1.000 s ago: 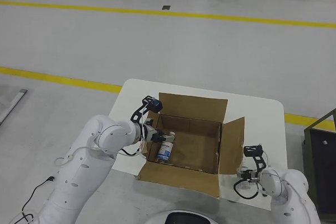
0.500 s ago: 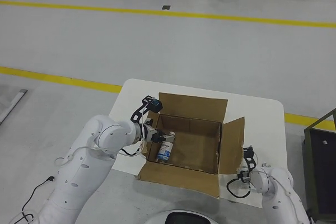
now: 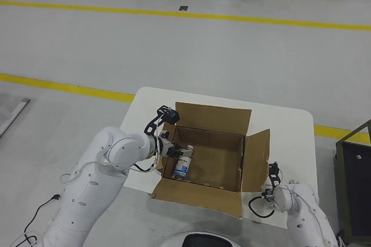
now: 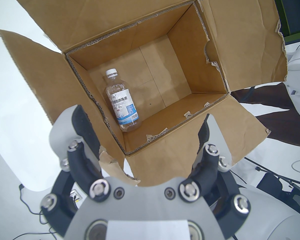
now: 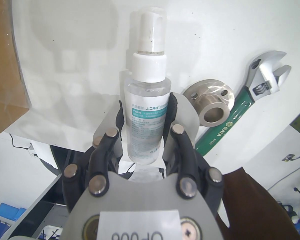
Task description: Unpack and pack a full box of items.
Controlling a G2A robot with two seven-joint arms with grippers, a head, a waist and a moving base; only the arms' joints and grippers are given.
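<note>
An open cardboard box [image 3: 213, 162] [image 4: 145, 58] stands in the middle of the white table [image 3: 284, 129]. A clear water bottle [image 3: 182, 165] [image 4: 121, 101] with a white cap and a blue-and-white label lies on the box floor against its left wall. My left gripper [image 3: 172, 159] [image 4: 146, 131] hangs open over the box's left rim, above the bottle, with nothing in it. To the right of the box's right flap, my right gripper [image 3: 272, 186] [image 5: 146, 108] is closing around a clear spray bottle [image 5: 146, 86] with a white pump, lying on the table.
A steel flange [image 5: 210, 101] and a green-handled adjustable wrench [image 5: 252, 96] lie on the table just beyond the spray bottle. The box's flaps [image 3: 258, 159] are folded outward on all sides. A dark green rack [image 3: 358, 179] stands off the table's right side.
My right arm has pulled in and down beside the box's right flap. The left arm, the box and the water bottle have not moved.
</note>
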